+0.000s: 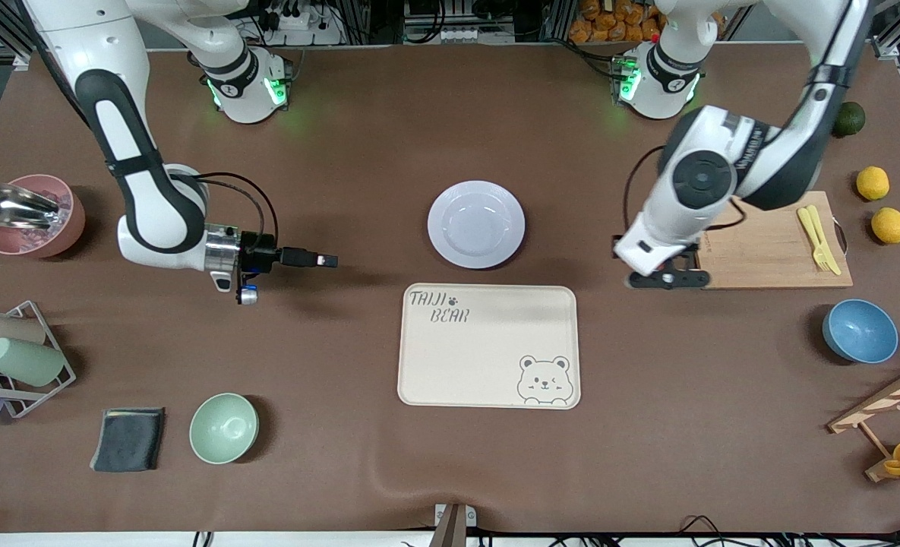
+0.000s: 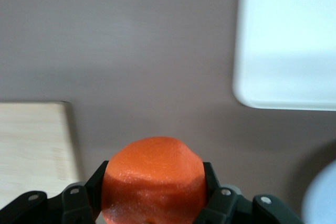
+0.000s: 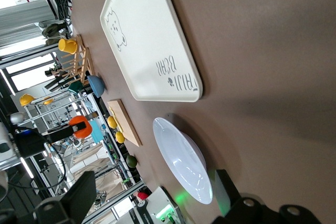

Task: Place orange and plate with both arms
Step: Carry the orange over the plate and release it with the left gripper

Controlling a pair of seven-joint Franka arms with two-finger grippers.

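Observation:
The orange point(image 2: 155, 182) is gripped between the black fingers of my left gripper point(image 1: 666, 279), which is shut on it, above the table beside the wooden cutting board point(image 1: 768, 243). In the front view the hand hides the orange. It shows small in the right wrist view point(image 3: 80, 127). The plate point(image 1: 476, 224) lies empty at the table's middle, just farther from the front camera than the cream bear tray point(image 1: 487, 346). My right gripper point(image 1: 328, 260) is open and empty, held level above the table toward the right arm's end, pointing at the plate point(image 3: 184, 166).
On the cutting board lie a yellow fork and knife point(image 1: 818, 239). Two lemons point(image 1: 881, 203), a dark green fruit point(image 1: 848, 119) and a blue bowl point(image 1: 860, 330) are at the left arm's end. A green bowl point(image 1: 223, 428), a dark cloth point(image 1: 128, 439), a cup rack point(image 1: 9, 357) and a pink bowl point(image 1: 28, 216) are at the right arm's end.

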